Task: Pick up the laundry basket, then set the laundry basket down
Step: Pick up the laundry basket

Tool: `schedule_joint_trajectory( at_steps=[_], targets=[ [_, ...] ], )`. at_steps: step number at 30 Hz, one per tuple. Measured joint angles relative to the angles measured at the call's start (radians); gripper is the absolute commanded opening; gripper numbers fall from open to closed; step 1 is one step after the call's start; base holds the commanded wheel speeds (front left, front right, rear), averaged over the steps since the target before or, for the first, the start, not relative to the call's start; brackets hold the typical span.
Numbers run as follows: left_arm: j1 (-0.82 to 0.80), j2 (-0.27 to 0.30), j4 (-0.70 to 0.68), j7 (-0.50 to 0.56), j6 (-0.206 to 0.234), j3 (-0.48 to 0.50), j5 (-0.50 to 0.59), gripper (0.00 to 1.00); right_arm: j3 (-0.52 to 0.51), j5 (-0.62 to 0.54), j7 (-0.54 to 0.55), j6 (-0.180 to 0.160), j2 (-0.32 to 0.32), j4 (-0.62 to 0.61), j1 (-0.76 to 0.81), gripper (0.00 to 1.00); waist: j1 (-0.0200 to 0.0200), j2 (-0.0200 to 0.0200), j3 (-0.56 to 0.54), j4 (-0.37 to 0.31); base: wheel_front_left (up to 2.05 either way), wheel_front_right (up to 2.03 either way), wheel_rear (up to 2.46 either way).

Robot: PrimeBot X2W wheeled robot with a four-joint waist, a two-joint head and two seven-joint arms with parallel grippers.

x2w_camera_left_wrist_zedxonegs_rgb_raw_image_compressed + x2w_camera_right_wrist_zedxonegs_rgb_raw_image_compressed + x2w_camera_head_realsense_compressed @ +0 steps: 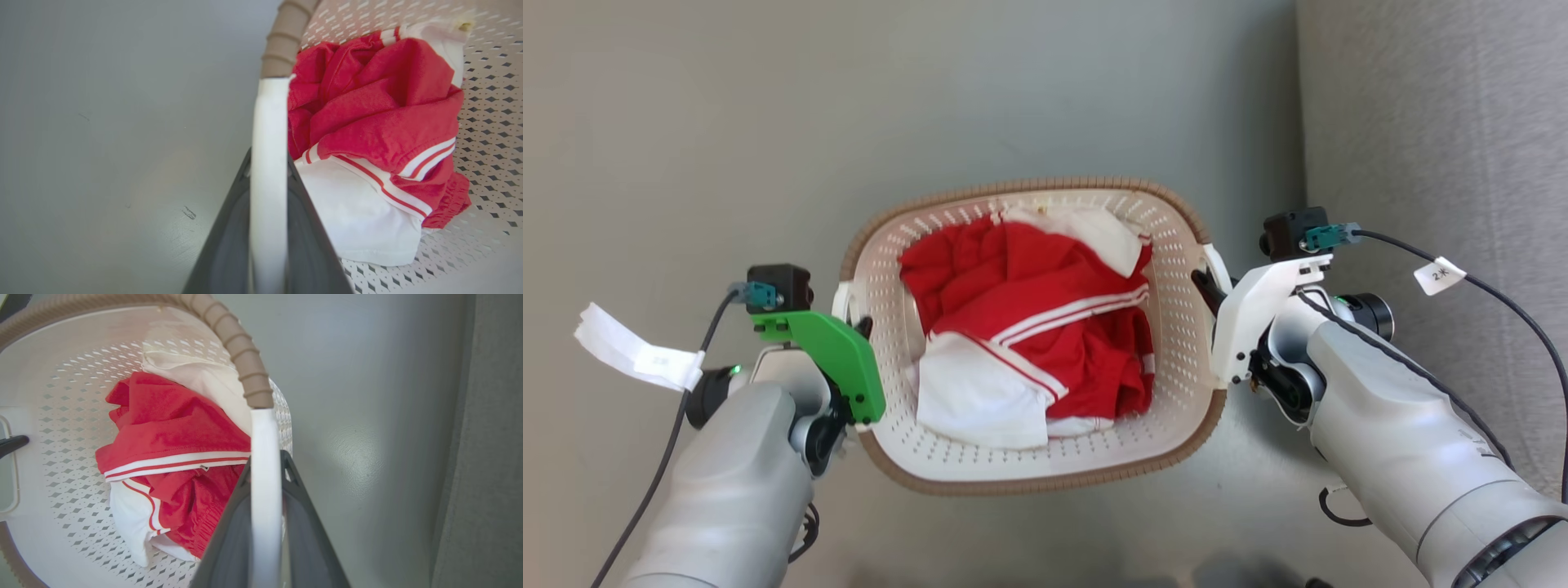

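Home-like room, glossy grey floor (pixel 686 122), laundry basket (pixel 1029 469) of red-and-white clothes (pixel 1045 327)

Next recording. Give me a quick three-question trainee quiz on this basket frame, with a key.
1. True or false: the laundry basket is empty.
2. Which part of the basket is the left tool shut on? A) its brown rim B) its white side handle C) its perforated wall
3. Name the two colours of the clothing lying in the basket.

Key: 1 false; 2 B; 3 red and white.
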Motion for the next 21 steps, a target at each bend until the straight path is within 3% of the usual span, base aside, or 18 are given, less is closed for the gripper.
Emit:
schedule_joint_trajectory(
  at_steps=[21],
  targets=[
    [0.088, 0.002, 0.033, 0.183, 0.000, -0.072, -0.095, 0.00, 0.081, 0.128, 0.201, -0.001, 0.004, 0.053, 0.051, 0.00, 0.0000, 0.0000, -0.297, -0.032, 0.00, 0.00, 0.00]
  ],
)
